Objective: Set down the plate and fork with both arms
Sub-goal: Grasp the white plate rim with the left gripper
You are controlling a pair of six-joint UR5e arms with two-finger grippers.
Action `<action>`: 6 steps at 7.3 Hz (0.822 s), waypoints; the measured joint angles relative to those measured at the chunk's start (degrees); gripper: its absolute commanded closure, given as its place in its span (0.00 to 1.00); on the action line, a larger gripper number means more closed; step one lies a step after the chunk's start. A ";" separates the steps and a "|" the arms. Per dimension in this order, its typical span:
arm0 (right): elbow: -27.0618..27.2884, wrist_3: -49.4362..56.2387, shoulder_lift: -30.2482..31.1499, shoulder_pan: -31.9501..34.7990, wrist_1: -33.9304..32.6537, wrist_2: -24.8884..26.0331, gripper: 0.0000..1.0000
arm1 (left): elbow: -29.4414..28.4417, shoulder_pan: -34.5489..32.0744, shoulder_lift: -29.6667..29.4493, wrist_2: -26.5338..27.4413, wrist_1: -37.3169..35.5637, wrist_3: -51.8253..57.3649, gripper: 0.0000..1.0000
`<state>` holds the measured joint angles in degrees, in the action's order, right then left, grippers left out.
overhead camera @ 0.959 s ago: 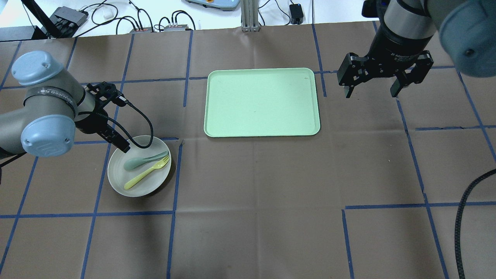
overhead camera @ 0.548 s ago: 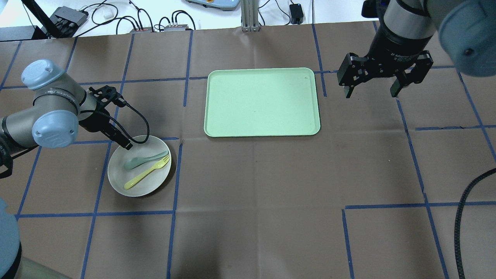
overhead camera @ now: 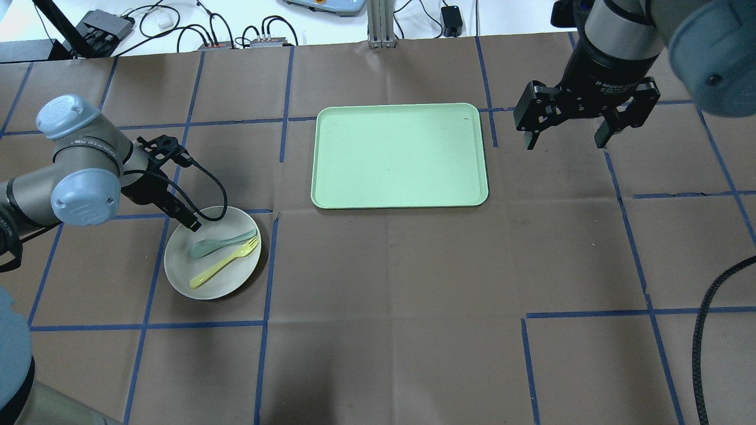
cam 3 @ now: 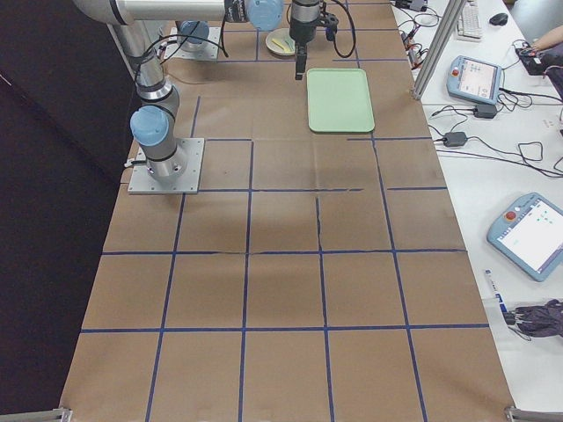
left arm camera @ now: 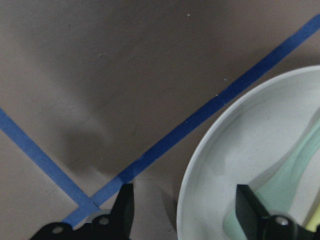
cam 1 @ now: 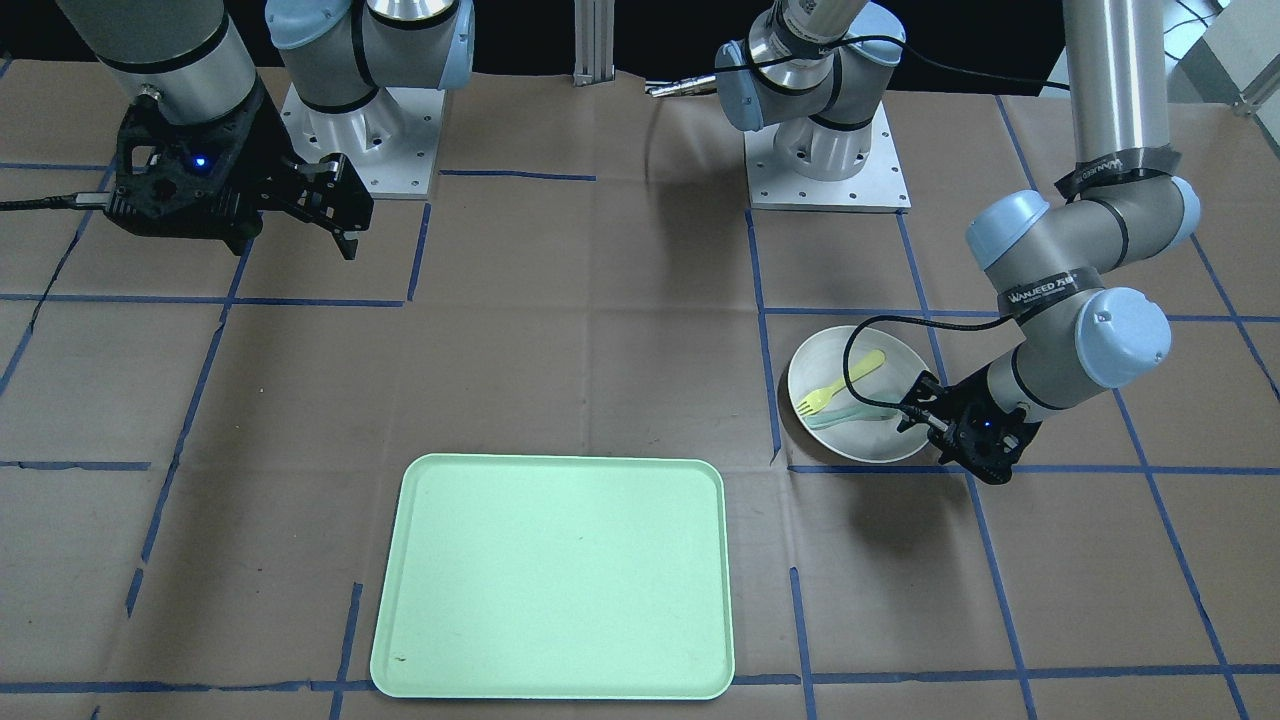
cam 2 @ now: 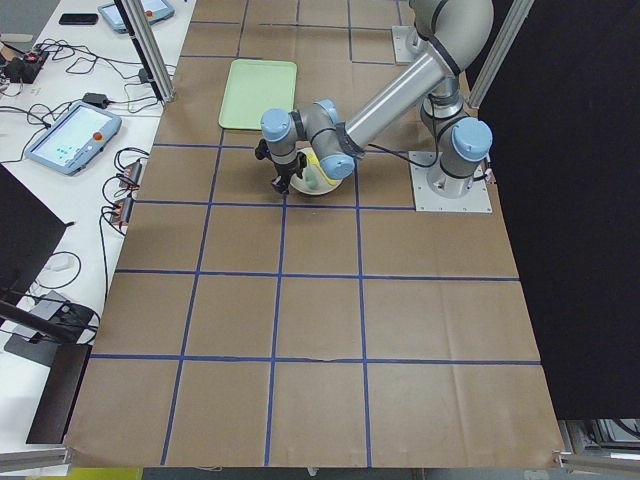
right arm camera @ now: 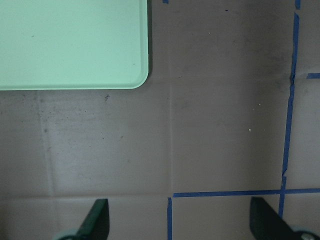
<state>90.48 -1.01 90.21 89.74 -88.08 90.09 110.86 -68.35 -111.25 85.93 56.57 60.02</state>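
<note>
Half the trick's depth: left gripper point(left arm camera: 185, 214), partly open and empty, straddles the plate point(left arm camera: 250, 145) rim, already low and now closing to pinch.

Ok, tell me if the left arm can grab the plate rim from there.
Probably yes: the left tool is open astride the rim of the plate, one finger outside, one inside. The spoon lies close by the inner finger and might get nudged.

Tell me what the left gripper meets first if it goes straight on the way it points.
The left gripper straddles the rim of the plate, jaws open, so likely the plate first; depth is unclear.
</note>
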 measured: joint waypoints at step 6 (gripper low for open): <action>0.05 0.13 -0.03 0.00 0.00 -0.09 0.00 | 0.40 -0.01 0.65 0.14 1.68 0.11 0.98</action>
<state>90.53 -0.88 90.18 89.73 -88.07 90.00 111.27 -68.36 -110.60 86.07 58.25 60.13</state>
